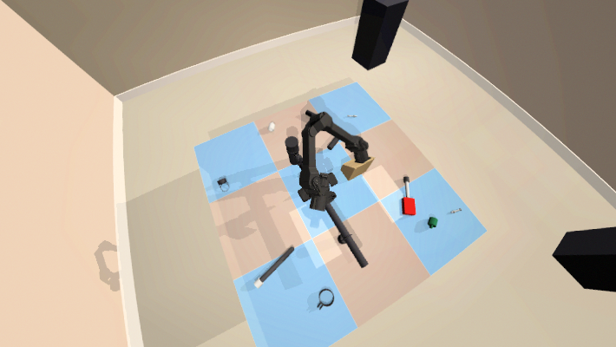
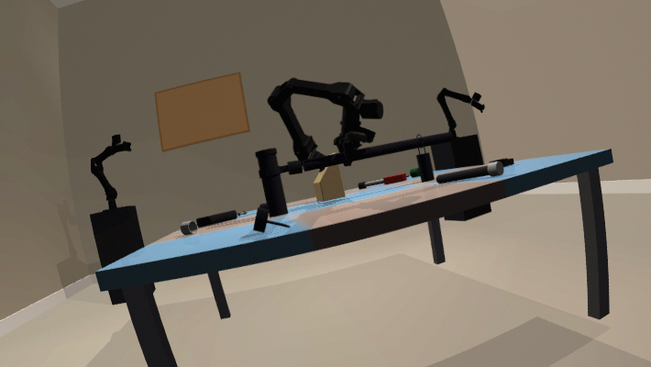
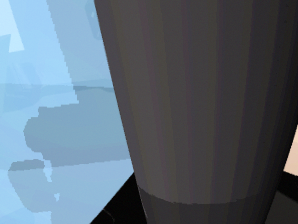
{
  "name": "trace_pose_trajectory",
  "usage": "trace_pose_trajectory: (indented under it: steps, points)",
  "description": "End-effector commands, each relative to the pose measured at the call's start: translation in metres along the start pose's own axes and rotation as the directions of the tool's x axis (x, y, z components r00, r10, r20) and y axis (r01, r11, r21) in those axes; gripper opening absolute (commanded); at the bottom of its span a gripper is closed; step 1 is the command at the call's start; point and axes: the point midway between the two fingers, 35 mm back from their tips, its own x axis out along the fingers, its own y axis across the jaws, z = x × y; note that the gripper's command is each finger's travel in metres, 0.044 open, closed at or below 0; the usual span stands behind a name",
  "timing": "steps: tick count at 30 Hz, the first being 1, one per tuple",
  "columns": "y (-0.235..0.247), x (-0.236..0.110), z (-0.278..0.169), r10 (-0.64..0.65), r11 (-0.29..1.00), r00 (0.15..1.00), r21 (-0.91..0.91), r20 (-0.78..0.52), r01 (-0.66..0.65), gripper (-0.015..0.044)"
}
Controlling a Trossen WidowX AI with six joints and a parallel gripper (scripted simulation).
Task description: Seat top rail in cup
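The big post (image 1: 291, 144) (image 2: 276, 194) stands upright with its brace band (image 2: 270, 172) high up, below the cap. The rail-end cup (image 2: 294, 167) sticks out sideways from the band toward the rail. The dark rail (image 1: 349, 238) (image 2: 385, 149) (image 3: 200, 100) runs nearly level, through the thin loop of the loop cap (image 2: 419, 138) on a short post (image 2: 424, 168). Its cut end is close to the cup's mouth, roughly in line; whether it touches or has entered is too dark to tell. My gripper (image 1: 323, 206) (image 2: 347, 159) is shut on the rail, nearer the cut end.
A wooden block (image 1: 357, 169) (image 2: 331, 185) stands behind the rail. A red-handled tool (image 1: 409, 206) (image 2: 395, 178), a green part (image 1: 433, 222), a white-ended dark tube (image 1: 277, 265) (image 2: 465, 173), a clamp ring (image 1: 319, 305) and a looped dark part (image 1: 222, 181) (image 2: 261, 219) lie around.
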Motion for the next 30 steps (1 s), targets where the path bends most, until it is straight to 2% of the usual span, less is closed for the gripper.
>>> trace_pose_trajectory:
  steps: [1, 30]
  points:
    - [-0.0008, 0.0005, -0.0077, -0.010, 1.000, 1.000, 0.001, -0.003, 0.010, 0.0000]
    - [0.0010, 0.0037, -0.0104, 0.006, 1.000, 1.000, 0.000, -0.007, -0.006, 0.0000]
